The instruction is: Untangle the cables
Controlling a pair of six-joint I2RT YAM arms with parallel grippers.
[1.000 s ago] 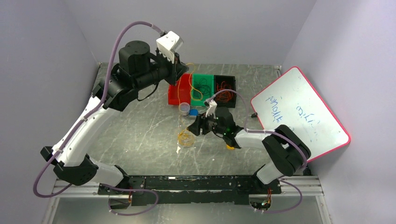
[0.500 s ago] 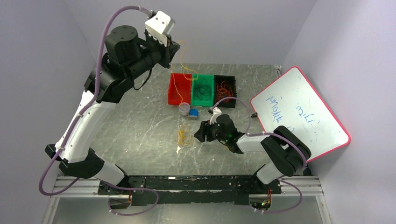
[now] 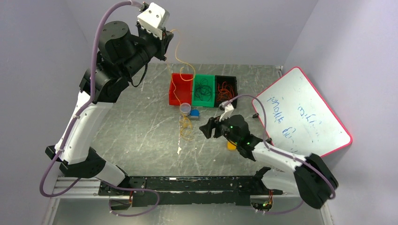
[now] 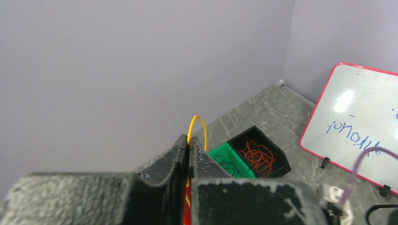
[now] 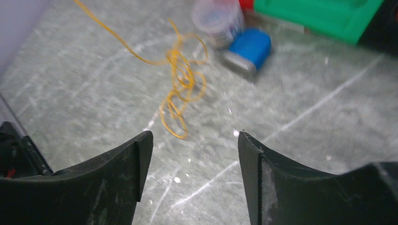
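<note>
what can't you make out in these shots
- Left wrist view: the fingers of the left gripper hide most of the red bin and where the yellow cable runs below them.
- Right wrist view: the blue object is blurred; the clear cup is cut off by the top edge.
- Top view: the right arm covers part of an orange object.

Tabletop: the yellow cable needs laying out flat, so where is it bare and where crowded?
Bare: the wide patch of table between left arm and yellow cable coil, and the strip from that coil to the base rail. Crowded: back centre, where bins, cup and blue object cluster, the right arm beside them, the whiteboard filling the right.
</note>
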